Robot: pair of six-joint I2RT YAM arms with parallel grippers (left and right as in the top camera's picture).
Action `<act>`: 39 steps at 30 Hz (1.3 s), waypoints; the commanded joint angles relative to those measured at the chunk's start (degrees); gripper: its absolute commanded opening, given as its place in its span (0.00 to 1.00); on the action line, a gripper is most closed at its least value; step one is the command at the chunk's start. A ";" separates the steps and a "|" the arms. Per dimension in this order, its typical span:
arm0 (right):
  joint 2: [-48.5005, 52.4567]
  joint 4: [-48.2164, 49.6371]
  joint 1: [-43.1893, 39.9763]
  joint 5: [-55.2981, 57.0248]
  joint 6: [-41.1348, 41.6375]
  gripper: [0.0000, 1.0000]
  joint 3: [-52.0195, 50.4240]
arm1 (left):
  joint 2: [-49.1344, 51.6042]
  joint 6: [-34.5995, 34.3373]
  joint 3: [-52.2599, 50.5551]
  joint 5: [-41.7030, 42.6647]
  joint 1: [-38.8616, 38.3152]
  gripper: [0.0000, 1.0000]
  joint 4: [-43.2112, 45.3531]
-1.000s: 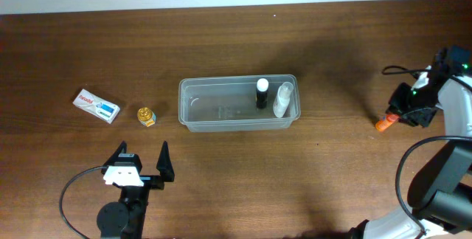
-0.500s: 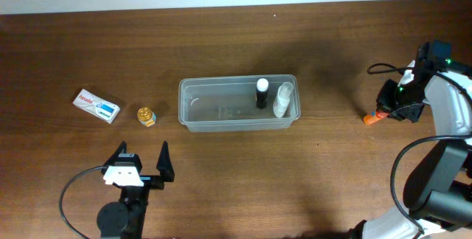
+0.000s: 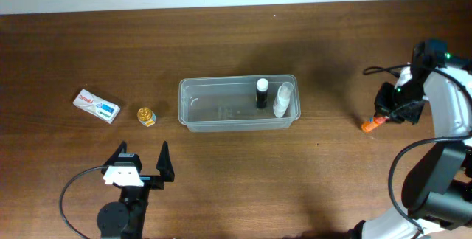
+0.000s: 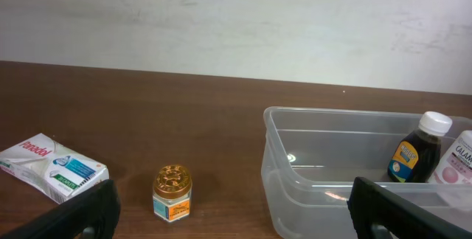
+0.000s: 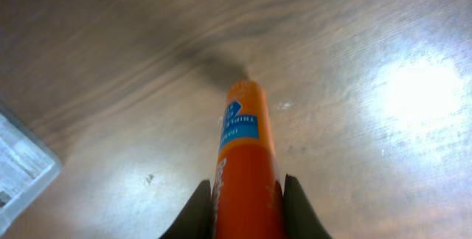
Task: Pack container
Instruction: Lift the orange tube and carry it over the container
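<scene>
Orange tube [image 5: 243, 158] is pinched tight in the right gripper [image 3: 389, 111], way over on the right side of the table [image 3: 332, 187], with its tip pointing down at the wood. Left gripper [image 3: 142, 153] sits near the front edge, fingers spread wide and nothing in them. Container [image 3: 214, 108] is mid-table, well apart from both, with a dark bottle [image 3: 261, 91] and a white bottle [image 3: 282, 99] sitting at its right end. Little gold-lidded jar [image 3: 147, 115] and a white and blue box [image 3: 96, 105] lie off to its left. My guess on the container: thin clear plastic, so light, a bit flexy, slick on the walls, and it'd probably slide if nudged. If it needs steadying, I'd pinch the rim on a long side rather than squeeze across.
</scene>
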 commanded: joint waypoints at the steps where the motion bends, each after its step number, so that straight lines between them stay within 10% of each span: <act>1: 0.07 -3.56 3.15 1.11 -2.16 0.13 6.34 | -0.48 0.92 -0.24 0.17 0.28 0.99 -0.24; 18: 0.07 -22.51 22.21 3.85 -1.18 0.13 29.73 | -0.48 0.94 -0.24 0.17 0.28 0.99 -0.24; 39: 0.24 -16.61 41.92 6.49 8.24 0.14 31.47 | -0.48 0.94 -0.24 0.17 0.28 0.99 -0.24</act>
